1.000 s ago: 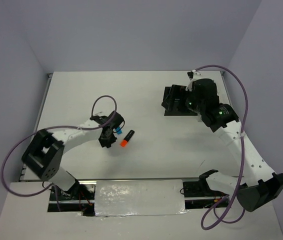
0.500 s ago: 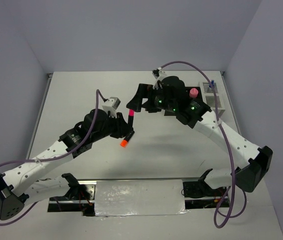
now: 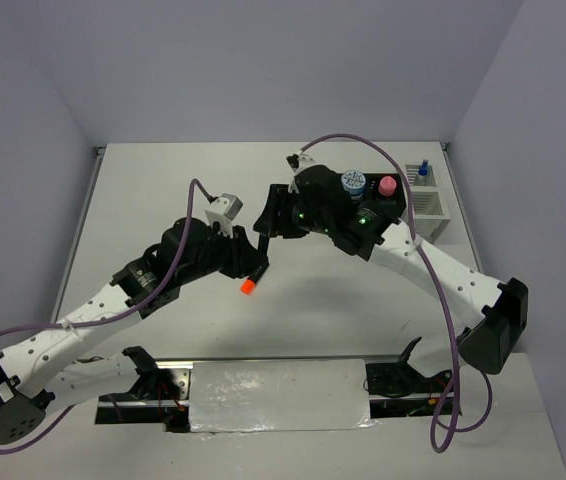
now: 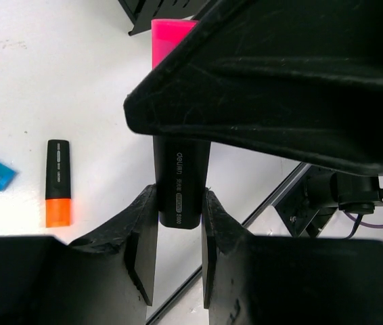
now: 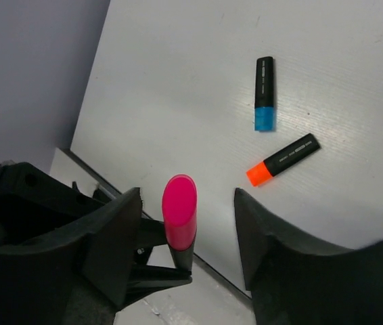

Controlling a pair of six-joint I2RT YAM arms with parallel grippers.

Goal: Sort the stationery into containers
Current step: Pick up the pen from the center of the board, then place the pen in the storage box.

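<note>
The pink-capped marker [image 5: 179, 206] is grasped by its dark end in the left hand [image 4: 180, 220], above the worktop [image 5: 198, 81]. Its cap is flanked, untouched, by the closing right hand [image 5: 187, 203]. An orange-capped marker [image 5: 283, 160] and a blue-capped marker [image 5: 264, 93] are seen lying below.

**Surface notes: desk, markers, tools**

- Desk [image 5: 178, 81]: white and matt, with a faint fine linear grain.
- Pink-capped marker [image 4: 180, 193]: smooth black plastic barrel with a soft sheen and white print. The cap is glossy pink plastic.
- Orange-capped marker [image 5: 283, 159] and blue-capped marker [image 5: 264, 93]: the same dark satin plastic, with bright smooth caps.
- Left tool [image 4: 180, 223]: the fingers [image 4: 144, 237] are dull black plastic, slightly rough at the edges.
- Right tool [image 5: 186, 230]: black and matt, with fine scuffs and scratches.
- Arm links [image 3: 53, 340]: smooth white plastic shells.
- Cable [image 3: 353, 138]: smooth purple sheath.
- Silver sheet [image 3: 278, 395] at the desk's near edge: crinkled, with a foil-like shine.
</note>
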